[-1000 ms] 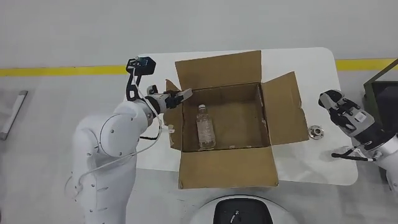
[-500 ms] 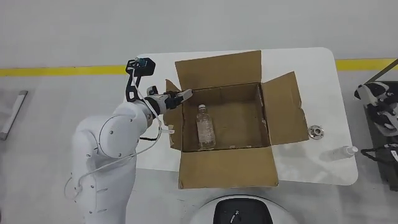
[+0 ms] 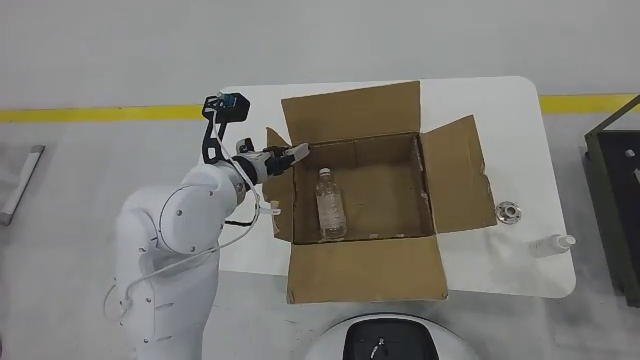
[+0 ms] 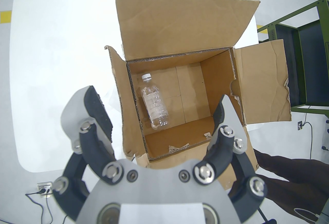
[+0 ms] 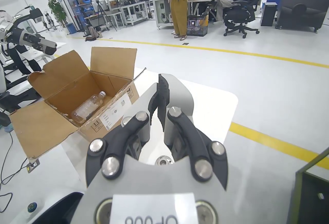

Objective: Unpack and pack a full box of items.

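An open cardboard box point(image 3: 365, 210) stands in the middle of the white table point(image 3: 480, 100), all flaps folded out. A clear plastic bottle point(image 3: 330, 205) with a white cap lies on the box floor along its left wall. My left gripper point(image 3: 297, 148) hangs open above the box's back-left corner, by the left flap. From the left wrist the open fingers point(image 4: 96, 109) frame the box point(image 4: 180, 55) and the bottle point(image 4: 154, 106) below. My right gripper point(image 5: 160, 89) is shut with nothing in it, off the table's right side, facing the box point(image 5: 69, 86) and bottle point(image 5: 87, 108).
A small pale bottle point(image 3: 552, 245) lies near the table's front-right corner, with a round metal piece point(image 3: 508, 212) beside the box's right flap. A green rack point(image 3: 610, 200) stands just past the right edge.
The right arm has drawn back to the right and left the top view. The small pale bottle now shows on the table where it was. The left arm has stayed put.
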